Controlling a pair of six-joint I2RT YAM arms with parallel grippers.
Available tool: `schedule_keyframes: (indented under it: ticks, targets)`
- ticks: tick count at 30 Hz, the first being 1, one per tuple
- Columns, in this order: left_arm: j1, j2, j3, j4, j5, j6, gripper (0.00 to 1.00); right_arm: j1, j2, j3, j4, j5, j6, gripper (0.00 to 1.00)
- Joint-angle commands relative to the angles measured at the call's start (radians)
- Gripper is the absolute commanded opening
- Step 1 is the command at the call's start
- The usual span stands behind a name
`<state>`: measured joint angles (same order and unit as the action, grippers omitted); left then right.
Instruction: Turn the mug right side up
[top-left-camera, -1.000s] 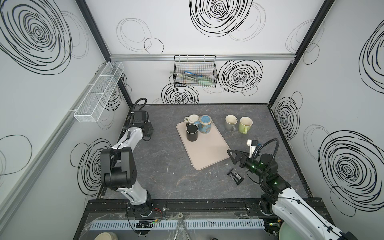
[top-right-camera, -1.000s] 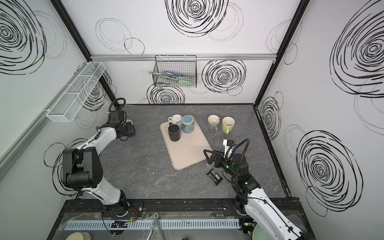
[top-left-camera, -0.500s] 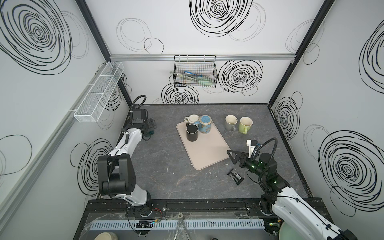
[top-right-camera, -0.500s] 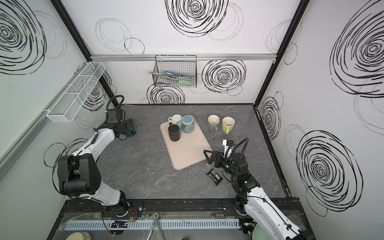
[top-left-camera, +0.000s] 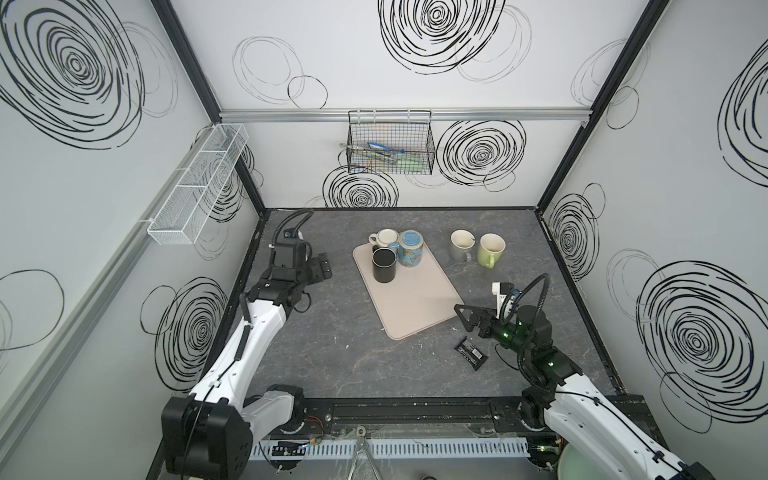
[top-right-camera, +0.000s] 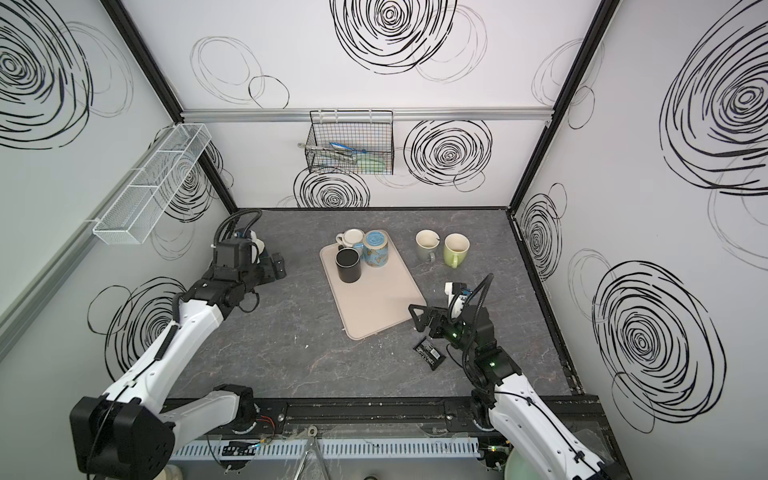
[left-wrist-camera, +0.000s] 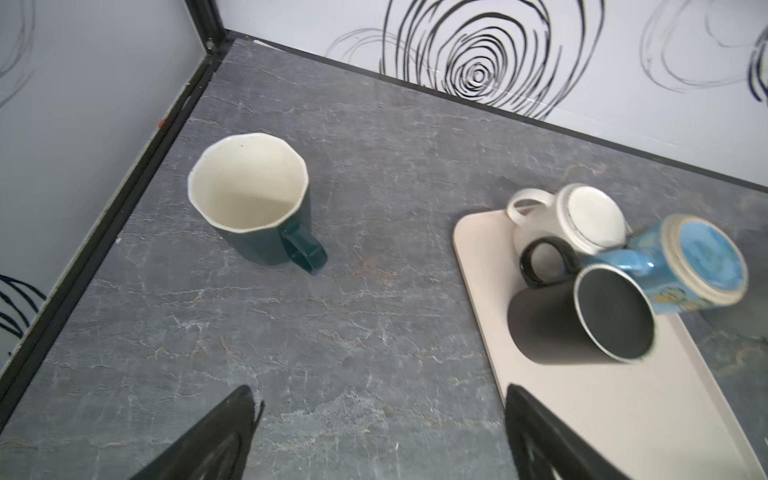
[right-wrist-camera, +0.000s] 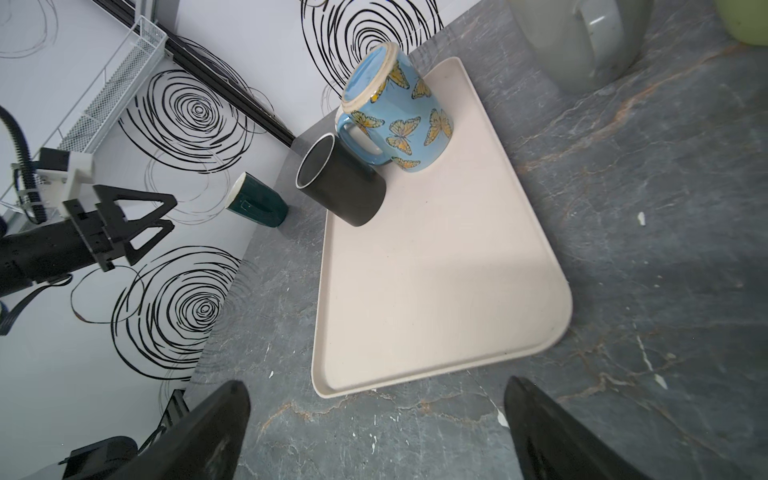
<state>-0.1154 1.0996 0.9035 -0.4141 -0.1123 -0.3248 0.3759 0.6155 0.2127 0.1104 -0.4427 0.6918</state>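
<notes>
Since a second earlier, the left gripper (left-wrist-camera: 378, 388) had let go of the dark green mug (left-wrist-camera: 249, 199) and drawn back from it, out of the far-left corner and toward the tray (top-left-camera: 415, 299). The right gripper (right-wrist-camera: 376, 382) had hardly stirred.

We found the mug standing free on the grey tabletop (left-wrist-camera: 374, 124), close to the left wall (left-wrist-camera: 83, 83) near that far corner and well apart from the tray. Its cream inside showed plainly in the left wrist view, so the mouth pointed up, the base sat flat and the long axis ran vertical. Its handle faced away from the corner, out toward the open table. In both top views we could not make it out behind the left arm's wrist.

Both grippers were released and empty — jaws spread wide, nothing between them. The left one hovered above bare table, apart from the mug, and the right one hung just beside the tray's near edge.

We judged the step in hand to be the retreat after setting down, with this mug's turning done. The next move called for little: lifting the left arm clear without brushing the handle. On the tray a white mug (left-wrist-camera: 582, 216) and a blue butterfly mug (right-wrist-camera: 399, 116) stood base-up — if the task reached them too, we judged a fresh side grasp and a half-turn would be wanted.
</notes>
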Motion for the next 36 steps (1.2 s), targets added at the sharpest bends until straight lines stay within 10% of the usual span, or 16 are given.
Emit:
schedule_keyframes:
  ticks: [1, 17, 36]
  targets:
    - [-0.036, -0.068, -0.053, -0.012, 0.033, -0.012, 0.96, 0.021, 0.025, 0.007, -0.009, -0.006, 0.005, 1.00]
    - [-0.067, -0.306, -0.272, 0.071, 0.278, -0.068, 0.96, 0.295, 0.350, 0.060, 0.070, 0.271, 0.168, 0.98]
    - [-0.148, -0.329, -0.296, 0.077, 0.336, -0.066, 0.96, 0.317, 0.750, 0.254, 0.025, 0.406, 0.234, 0.76]
